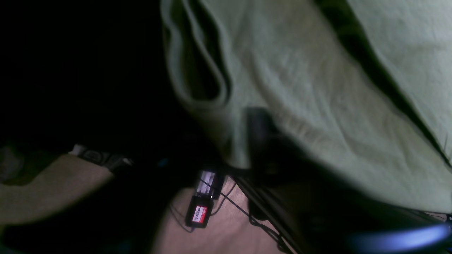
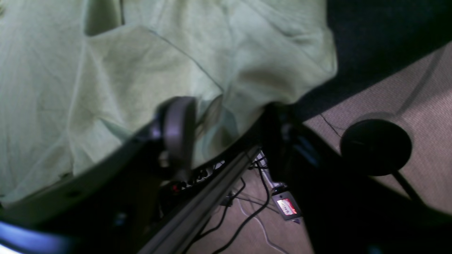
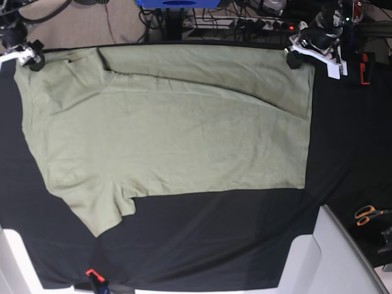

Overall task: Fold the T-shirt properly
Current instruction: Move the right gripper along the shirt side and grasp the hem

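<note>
No box, bin or other container visible in any view. Much hidden or blurred: left wrist view dark across its upper left, the left gripper (image 1: 259, 135) only a black smear against the cloth, so whether closed on the fabric or spread, cannot tell; right wrist view soft too, the right gripper (image 2: 178, 135) showing one rounded dark finger (image 2: 180, 123) held well above the cloth, the other to its right with a gap between them, so partly open. From the base view, right gripper (image 3: 29, 56) at the far left corner of the shirt, left gripper (image 3: 300, 55) at the far right corner, both held above the fabric edge, jaws too small to read. T-shirt (image 3: 171, 128) pale sage green, spread nearly flat on the black table cloth (image 3: 202, 245), filling the far and middle part of the table. One short sleeve (image 3: 101, 211) sticking out toward the near left. Far strip of the shirt folded over along a long slanting crease running from far left down toward the right. Soft wrinkles across the body. Scissors (image 3: 367, 214) with orange handles at the right edge, well apart from the shirt. Cables and a power strip (image 3: 263, 24) beyond the far edge, partly cut off.
</note>
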`<state>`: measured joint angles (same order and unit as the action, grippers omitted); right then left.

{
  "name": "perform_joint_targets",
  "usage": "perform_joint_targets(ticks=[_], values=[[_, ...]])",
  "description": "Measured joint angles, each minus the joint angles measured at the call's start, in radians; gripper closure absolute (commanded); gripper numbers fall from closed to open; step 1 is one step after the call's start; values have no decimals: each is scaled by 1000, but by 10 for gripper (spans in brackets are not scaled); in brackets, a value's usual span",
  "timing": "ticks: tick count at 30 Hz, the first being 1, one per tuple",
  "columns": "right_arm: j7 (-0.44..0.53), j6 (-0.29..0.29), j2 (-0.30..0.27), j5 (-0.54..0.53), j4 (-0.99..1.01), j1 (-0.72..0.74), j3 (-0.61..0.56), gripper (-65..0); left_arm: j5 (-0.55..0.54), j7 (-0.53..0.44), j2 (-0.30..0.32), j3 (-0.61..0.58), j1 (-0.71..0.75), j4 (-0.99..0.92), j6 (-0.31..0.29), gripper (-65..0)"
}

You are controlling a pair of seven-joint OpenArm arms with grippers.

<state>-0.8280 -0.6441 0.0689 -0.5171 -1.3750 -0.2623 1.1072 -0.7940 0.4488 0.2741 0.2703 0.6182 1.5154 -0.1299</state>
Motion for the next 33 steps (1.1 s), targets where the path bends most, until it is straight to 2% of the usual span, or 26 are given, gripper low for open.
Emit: perform_joint_targets(ticks=[3,5,9,11,13,15,16,17,18,20,21,24,26,33], values=[[-9,0,4,9,-31,-12,6,-321,-1,1,2,11,2,1,0,-499],[-1,0,11,5,-88,-12,45,-321,-1,9,-6,63,-4,2,-1,-545],[0,5,30,12,-233,-28,80,-321,-1,5,0,209,-4,16,3,-550],[-15,-19,34,4,-291,-46,65,-321,0,12,-2,272,0,45,3,-550],[-27,-40,25,9,-348,-83,-16,-320,-4,10,-4,330,1,81,0,-550],[-57,-45,13,13,-381,-122,-154,-315,-6,5,-7,375,3,119,2,-538],[-58,-46,15,9,-389,-132,-215,-297,-7,8,-18,396,5,137,2,-508],[-56,-47,14,5,-393,-143,-270,-255,-3,-2,-37,409,9,159,3,-441],[-58,-62,17,0,-392,-146,-317,-194,-3,-10,-53,410,15,175,3,-349],[-55,-58,14,-2,-380,-146,-372,-48,-5,13,-75,395,21,183,0,-92],[-53,-51,7,-1,-365,-146,-390,0,2,13,-81,382,22,182,0,0],[-60,-47,2,11,-306,-140,-452,-24,0,8,-81,340,17,178,1,0],[-61,-50,11,8,-248,-115,-478,-9,0,10,-76,306,17,176,0,0],[-56,-49,-20,10,-101,-48,-478,-6,0,10,-77,294,19,176,0,0]])
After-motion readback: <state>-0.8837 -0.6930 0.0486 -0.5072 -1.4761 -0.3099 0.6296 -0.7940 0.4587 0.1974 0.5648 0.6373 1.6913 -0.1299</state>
